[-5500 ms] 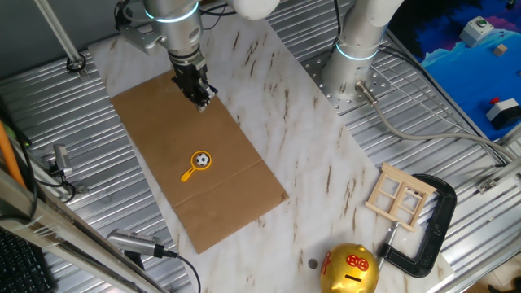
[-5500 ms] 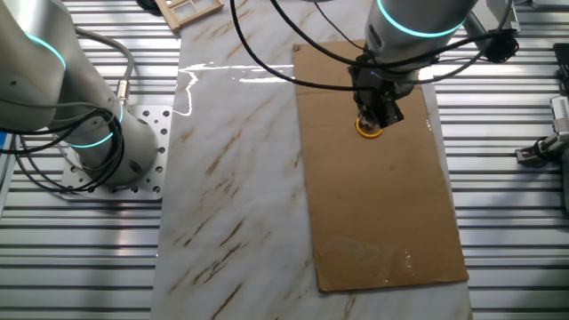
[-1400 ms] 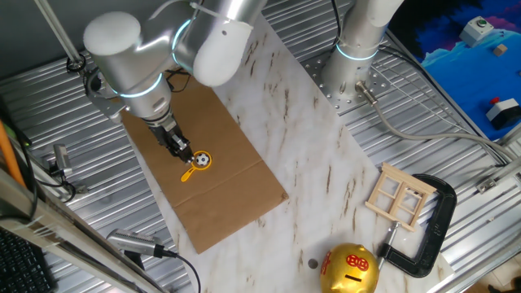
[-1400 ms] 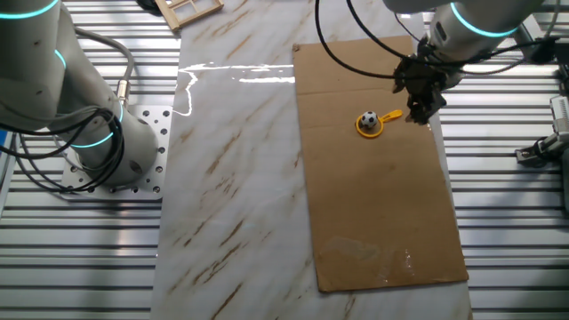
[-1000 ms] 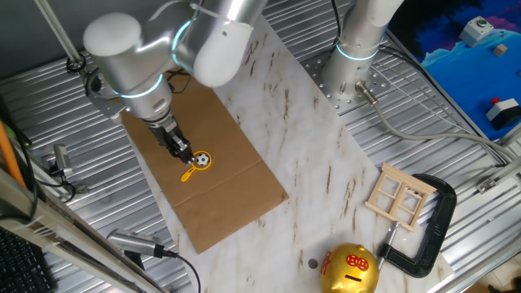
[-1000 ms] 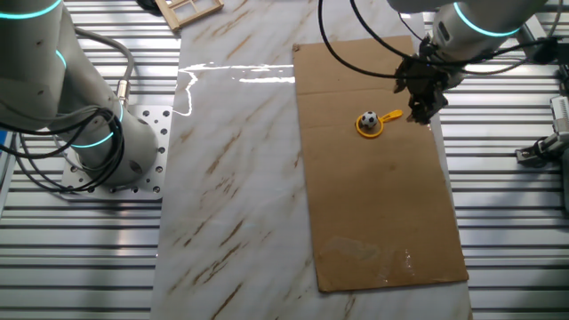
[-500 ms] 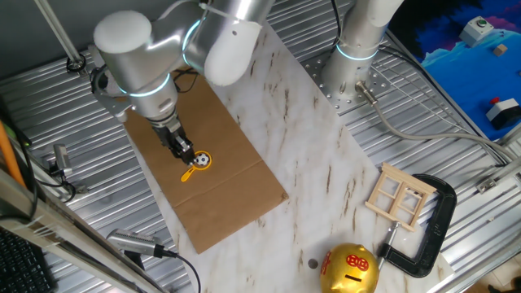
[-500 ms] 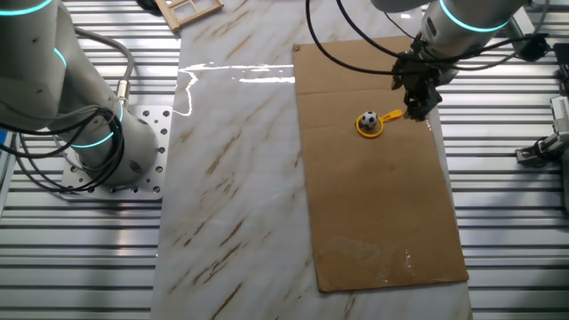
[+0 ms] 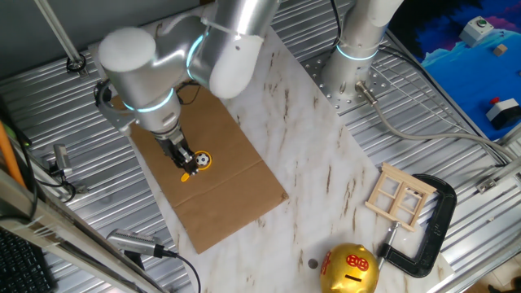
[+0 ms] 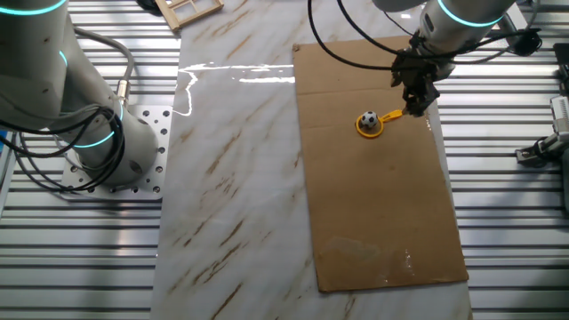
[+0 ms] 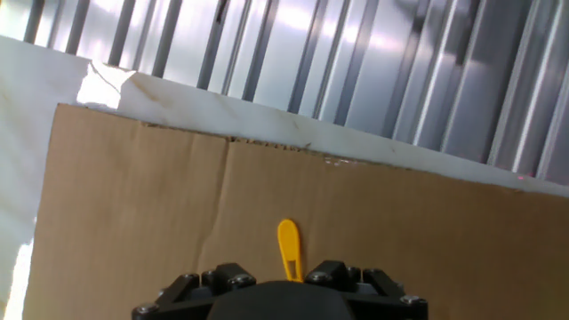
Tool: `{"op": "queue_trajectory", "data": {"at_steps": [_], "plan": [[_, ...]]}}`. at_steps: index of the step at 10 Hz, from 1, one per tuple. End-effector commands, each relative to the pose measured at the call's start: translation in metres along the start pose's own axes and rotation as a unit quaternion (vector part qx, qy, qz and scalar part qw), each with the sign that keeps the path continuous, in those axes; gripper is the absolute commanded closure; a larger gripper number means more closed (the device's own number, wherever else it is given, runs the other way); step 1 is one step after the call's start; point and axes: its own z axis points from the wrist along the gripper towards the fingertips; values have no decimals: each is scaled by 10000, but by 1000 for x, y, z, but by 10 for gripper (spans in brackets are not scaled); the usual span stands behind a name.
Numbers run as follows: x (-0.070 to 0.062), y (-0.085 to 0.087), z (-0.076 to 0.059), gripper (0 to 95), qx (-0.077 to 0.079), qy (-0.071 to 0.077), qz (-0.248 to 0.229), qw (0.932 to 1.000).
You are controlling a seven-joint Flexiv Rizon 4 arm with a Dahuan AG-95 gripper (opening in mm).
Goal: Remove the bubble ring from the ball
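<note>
The yellow bubble ring (image 9: 196, 165) lies flat on the brown cardboard sheet (image 9: 220, 199), its hoop around the small black-and-white ball (image 9: 202, 159). In the other fixed view the ball (image 10: 368, 119) sits inside the hoop (image 10: 369, 130) and the handle (image 10: 391, 115) points to the right. My gripper (image 9: 186, 160) is above the handle's outer end (image 10: 412, 108). The hand view shows only the handle (image 11: 288, 249) running under the hand. The fingertips are not closed on it.
A shiny gold round bank (image 9: 350, 268) stands at the table's front. A pale wooden window frame (image 9: 399, 195) and a black clamp (image 9: 435, 224) lie at the right. A second arm's base (image 9: 350, 73) stands at the back, also in the other fixed view (image 10: 107, 142).
My gripper has moved from over the ring and ball to over the handle's outer end and come lower. The ring and the ball have not moved.
</note>
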Motion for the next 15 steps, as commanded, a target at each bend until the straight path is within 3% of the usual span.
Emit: {"op": "queue_trajectory", "data": {"at_steps": [1,8,12,13,15], "plan": [[2,-1,4,380,31,-4,-29,10000],[8,-14,34,380,49,-61,-210,9997],[10,-12,46,380,109,-57,-269,9996],[9,-11,49,570,114,-59,-276,9995],[7,-10,53,570,158,-47,-292,9994]]}}
